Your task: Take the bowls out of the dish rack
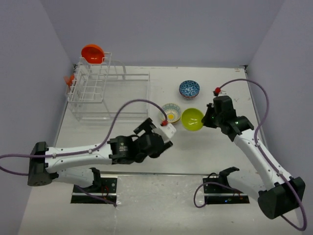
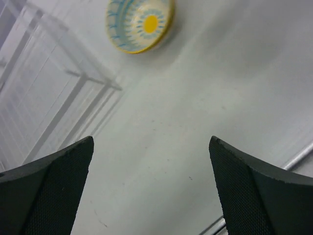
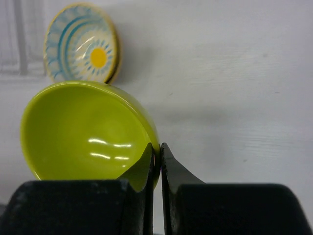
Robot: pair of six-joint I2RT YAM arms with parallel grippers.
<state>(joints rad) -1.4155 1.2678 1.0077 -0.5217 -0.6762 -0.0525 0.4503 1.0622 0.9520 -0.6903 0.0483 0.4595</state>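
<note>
The clear wire dish rack (image 1: 110,93) stands at the back left; an orange bowl (image 1: 93,53) sits on top of its taller gridded end. My right gripper (image 1: 208,117) is shut on the rim of a lime-green bowl (image 1: 192,119), also seen in the right wrist view (image 3: 83,132), with one finger inside and one outside. A yellow-and-blue patterned bowl (image 1: 171,112) rests on the table just left of it, and shows in the left wrist view (image 2: 140,22) and the right wrist view (image 3: 80,44). My left gripper (image 2: 151,196) is open and empty over bare table, near the rack's right end.
A dark blue patterned bowl (image 1: 189,89) sits on the table behind the green one. A small orange object (image 1: 69,80) hangs at the rack's left side. The rack's rails (image 2: 63,107) lie at the left of the left wrist view.
</note>
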